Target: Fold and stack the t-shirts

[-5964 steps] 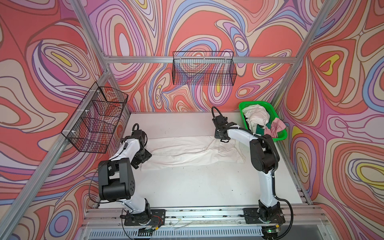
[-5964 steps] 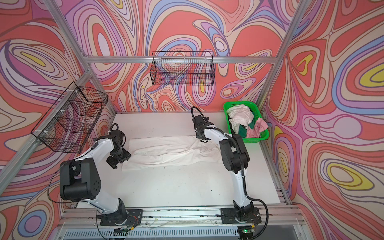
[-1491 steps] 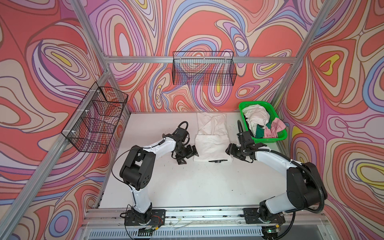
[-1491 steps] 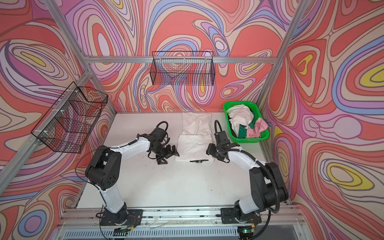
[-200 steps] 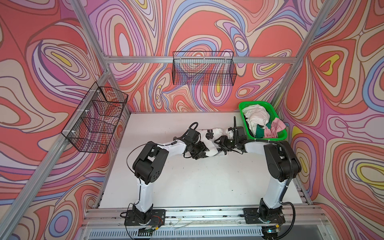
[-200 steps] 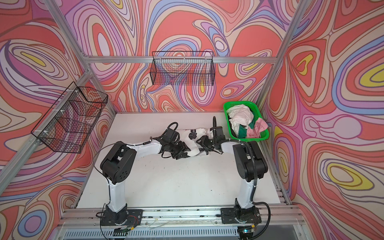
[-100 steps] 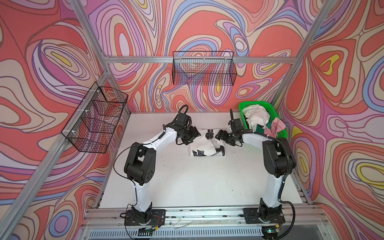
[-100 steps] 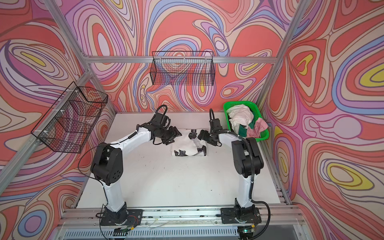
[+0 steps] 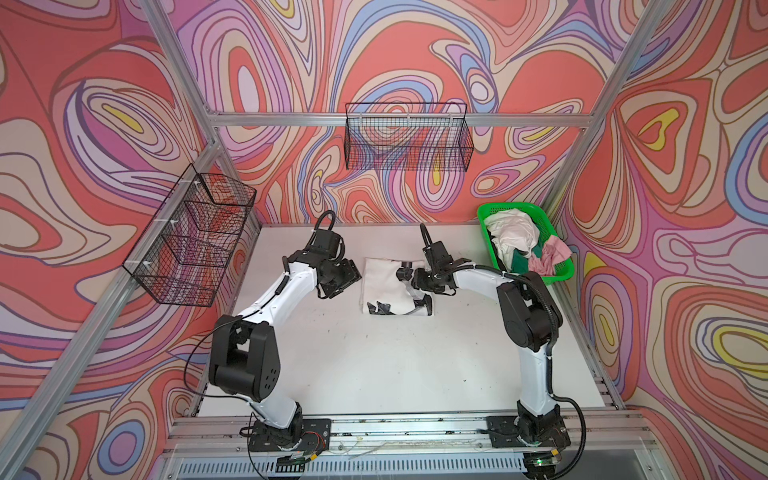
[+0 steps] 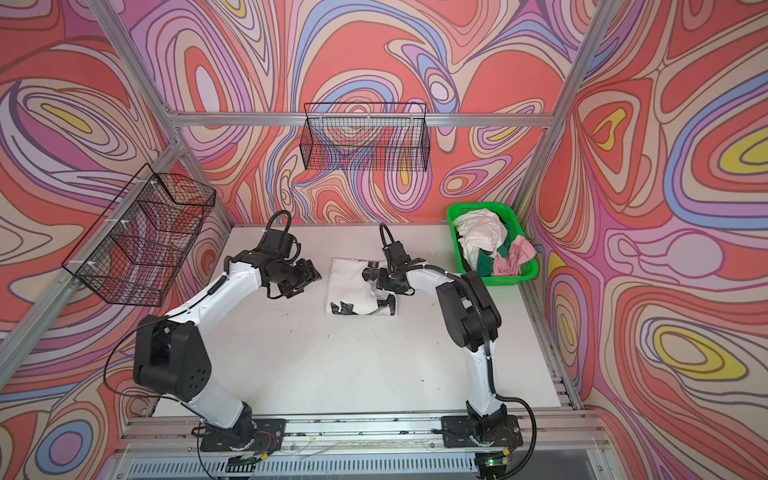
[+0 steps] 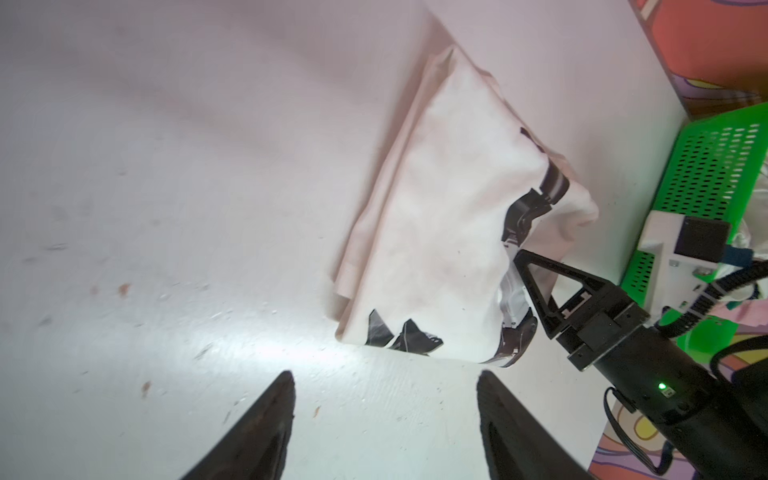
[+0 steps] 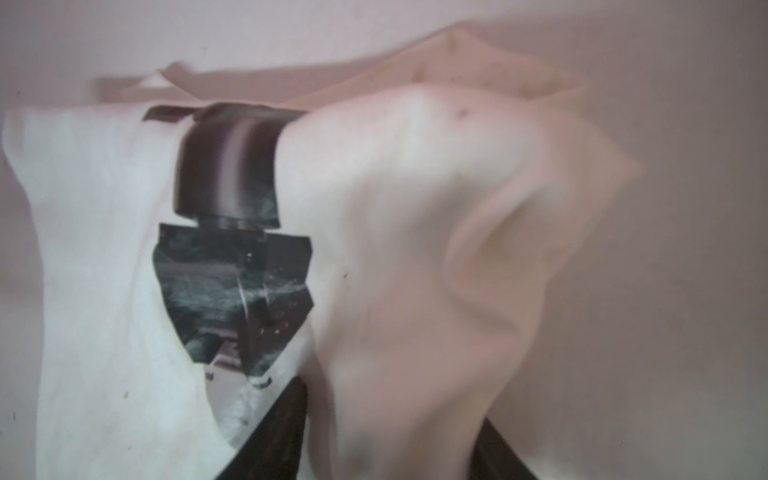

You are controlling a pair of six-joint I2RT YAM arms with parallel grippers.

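The left arm [image 9: 272, 301] and right arm [image 9: 478, 277] were white with black joints [image 9: 241, 361] and cables [image 9: 584, 428]. A green light [image 11: 661, 387] glowed by the right tool [image 9: 405, 275].

Folded white printed t-shirt [image 9: 384, 284] on table [image 9: 374, 365]; white, green, pink t-shirts [image 9: 513, 237] crumpled in basket [image 9: 509, 205]

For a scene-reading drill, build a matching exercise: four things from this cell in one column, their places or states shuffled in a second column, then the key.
Things
1. folded white t-shirt
2. left gripper
3. pale pink t-shirt
4. wide black wire basket

Places or states
A. hangs on the back wall
B. lies in the green basket
C. open, holding nothing
D. lies on the table

Pairs: 1-D, 2-C, 3-B, 4-A.
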